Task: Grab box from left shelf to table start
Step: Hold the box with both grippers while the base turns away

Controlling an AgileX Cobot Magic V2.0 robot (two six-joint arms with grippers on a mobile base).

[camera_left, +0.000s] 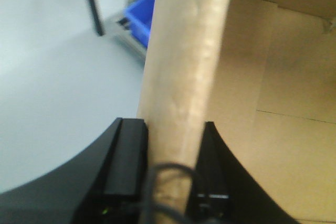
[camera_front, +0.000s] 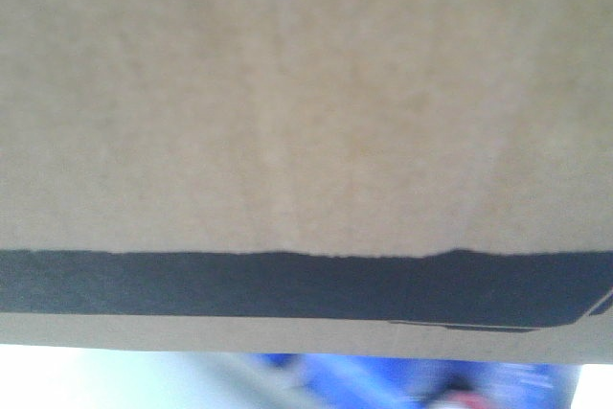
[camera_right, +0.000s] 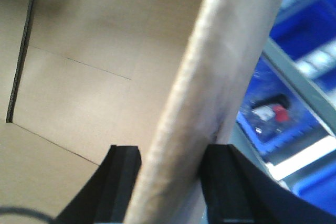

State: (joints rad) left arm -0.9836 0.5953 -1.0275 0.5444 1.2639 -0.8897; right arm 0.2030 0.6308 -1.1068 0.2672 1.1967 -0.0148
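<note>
Evidently the box [camera_front: 306, 93] was off its perch, hanging close before the front camera and filling it, its black printed band [camera_front: 287, 284] low across the face. The left jaws were clenched on one upright cardboard wall [camera_left: 184, 51], the right jaws on the opposite wall [camera_right: 231, 51]. Blue bins [camera_right: 310, 35] showed beyond; neither the left shelf nor the desk was in view. I judged this the carry. Next, both arms should travel together toward the desk, spacing held so neither wall tears.
</note>
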